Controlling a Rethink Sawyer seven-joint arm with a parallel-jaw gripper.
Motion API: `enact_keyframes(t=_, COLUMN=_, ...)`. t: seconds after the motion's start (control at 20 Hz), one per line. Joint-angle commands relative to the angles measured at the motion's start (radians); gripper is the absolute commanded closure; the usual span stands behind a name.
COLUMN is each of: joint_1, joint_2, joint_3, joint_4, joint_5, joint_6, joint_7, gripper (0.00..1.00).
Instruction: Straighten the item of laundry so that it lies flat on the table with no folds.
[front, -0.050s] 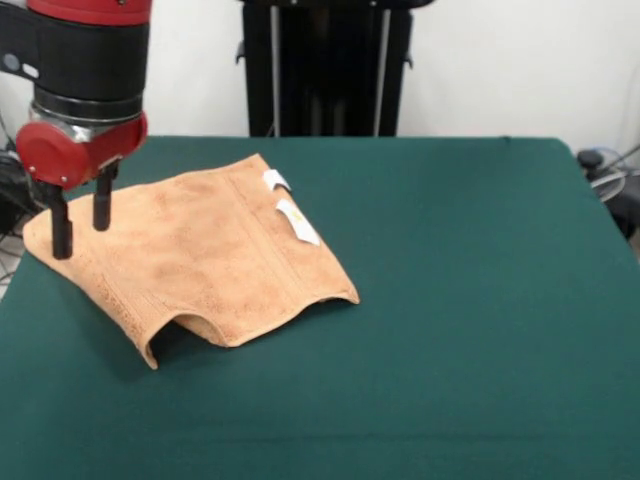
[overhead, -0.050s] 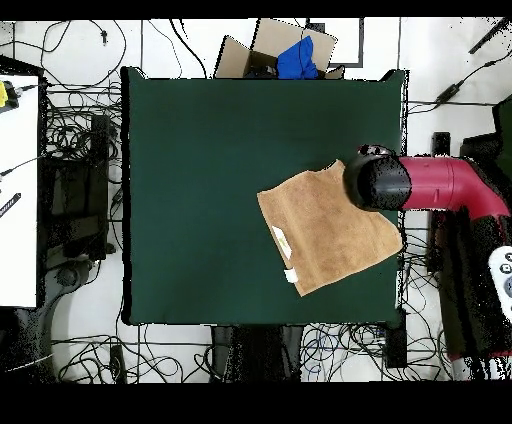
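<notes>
An orange-tan towel (front, -0.050s: 200, 255) lies on the dark green bench (front, -0.050s: 470, 300), toward nine o'clock in the front view. Its near edge arches up in a fold; two white tags (front, -0.050s: 298, 222) sit on its three o'clock edge. The end effector (front, -0.050s: 82, 215) hovers over the towel's nine o'clock side, fingers (front, -0.050s: 62, 228) parted, gripping nothing.

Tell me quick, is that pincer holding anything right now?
Pincer: open and holding nothing; its fingers hang over the towel's left side.
</notes>
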Motion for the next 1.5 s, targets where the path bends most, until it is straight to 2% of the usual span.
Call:
enact_keyframes(t=0.05, joint_1=0.008, joint_2=0.051, joint_3=-0.049, joint_4=0.019, joint_5=-0.012, joint_6=-0.012, joint_7=0.103, gripper=0.00)
enact_keyframes(t=0.6, joint_1=0.002, joint_2=0.087, joint_3=-0.047, joint_4=-0.005, joint_5=-0.024, joint_6=0.006, joint_7=0.068, gripper=0.00)
enact_keyframes(t=0.9, joint_1=0.006, joint_2=0.152, joint_3=-0.049, joint_4=-0.042, joint_5=-0.038, joint_6=0.025, joint_7=0.039, gripper=0.00)
enact_keyframes(t=1.1, joint_1=0.001, joint_2=0.236, joint_3=-0.044, joint_4=-0.077, joint_5=-0.059, joint_6=0.028, joint_7=-0.011, gripper=0.00)
enact_keyframes(t=1.25, joint_1=-0.018, joint_2=0.347, joint_3=-0.024, joint_4=-0.139, joint_5=-0.068, joint_6=0.035, joint_7=-0.092, gripper=0.00)
enact_keyframes(t=1.5, joint_1=-0.043, joint_2=0.485, joint_3=0.003, joint_4=-0.226, joint_5=-0.049, joint_6=0.033, joint_7=-0.149, gripper=0.00)
